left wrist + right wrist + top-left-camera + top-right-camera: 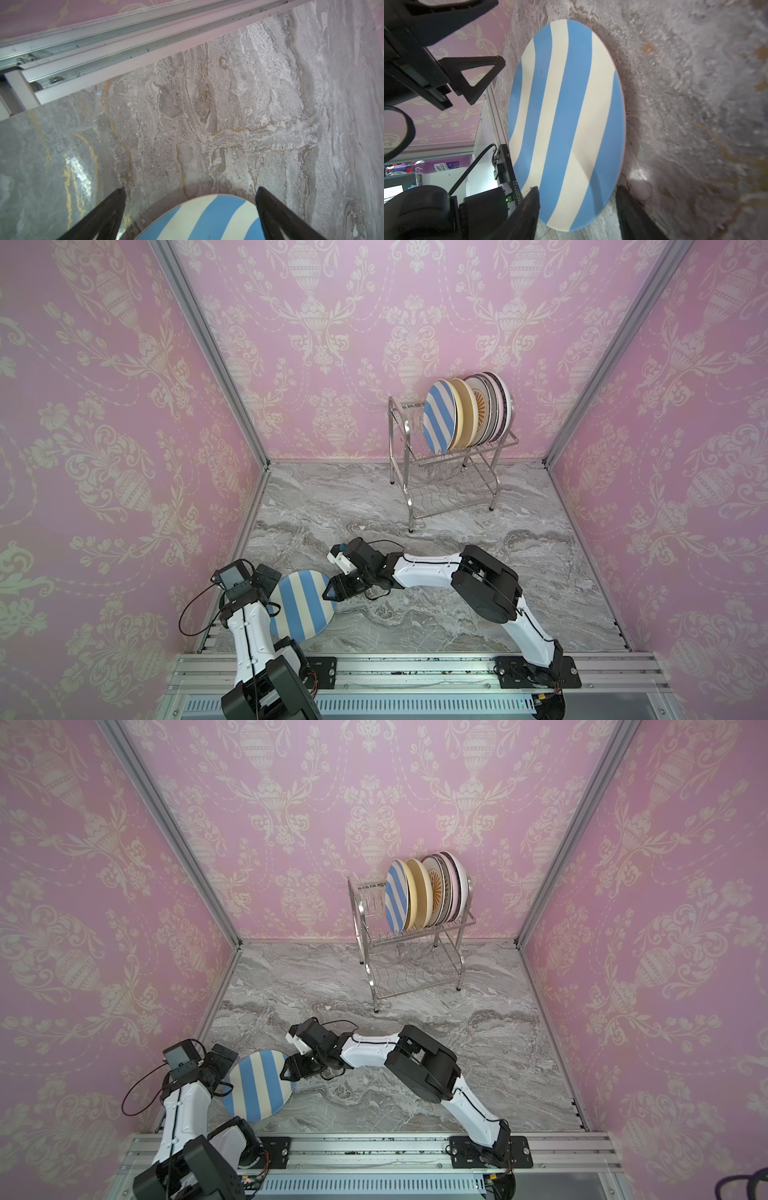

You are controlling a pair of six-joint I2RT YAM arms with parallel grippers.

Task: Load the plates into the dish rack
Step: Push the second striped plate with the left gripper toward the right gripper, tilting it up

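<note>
A blue-and-cream striped plate [301, 605] [259, 1085] lies at the table's front left, slightly tilted, with a shadow under its rim. My right gripper [332, 589] [577, 188] is open and straddles the plate's [566, 124] near rim: one finger is over the face, the other by the table. On the opposite side my left gripper [270, 583] [191, 189] is open, with the plate's [197, 218] edge between its spread fingers [475, 79] and no contact showing. The dish rack [392, 439] [357, 919] stands at the back right. Several plates stand upright on its upper shelf, a striped plate [440, 418] foremost.
Grey marble tabletop [436, 614] enclosed by pink wallpapered walls [104, 427]. An aluminium rail [415, 668] runs along the front edge with both arm bases, and another rail [124, 41] runs along the left edge close to the left gripper.
</note>
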